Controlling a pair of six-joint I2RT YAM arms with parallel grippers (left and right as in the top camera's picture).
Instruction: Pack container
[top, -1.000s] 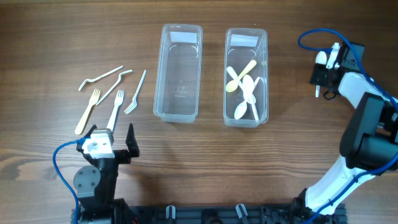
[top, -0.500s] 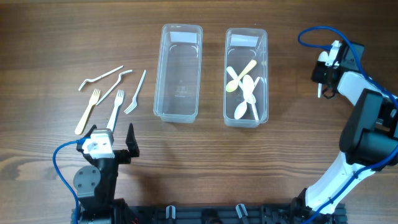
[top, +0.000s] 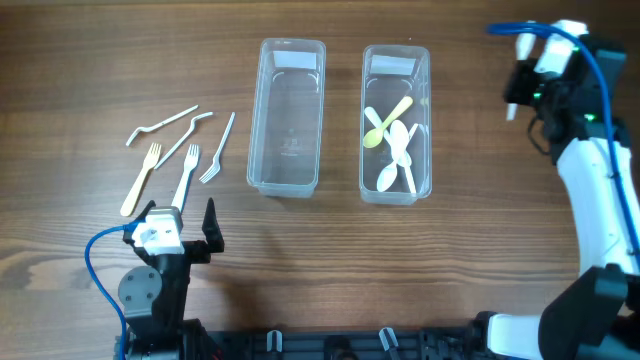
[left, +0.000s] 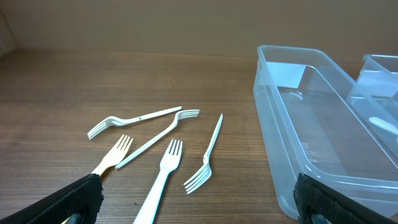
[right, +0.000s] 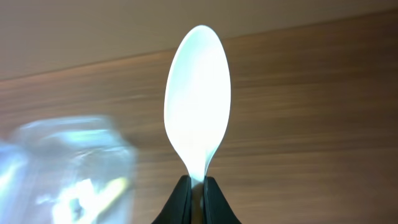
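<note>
Right wrist: R gripper (right: 196, 186) pinches spoon (right: 198, 93) by handle; carry steady, release low over right tub (top: 364, 150). L gripper (top: 182, 215) spread wide.

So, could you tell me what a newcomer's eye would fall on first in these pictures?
Probably the white spoon, pinched by its handle in the right hand and filling the right wrist view. Next, mid-table, the clear right container holds spoons, while the left container is empty, with forks scattered to its left.
</note>
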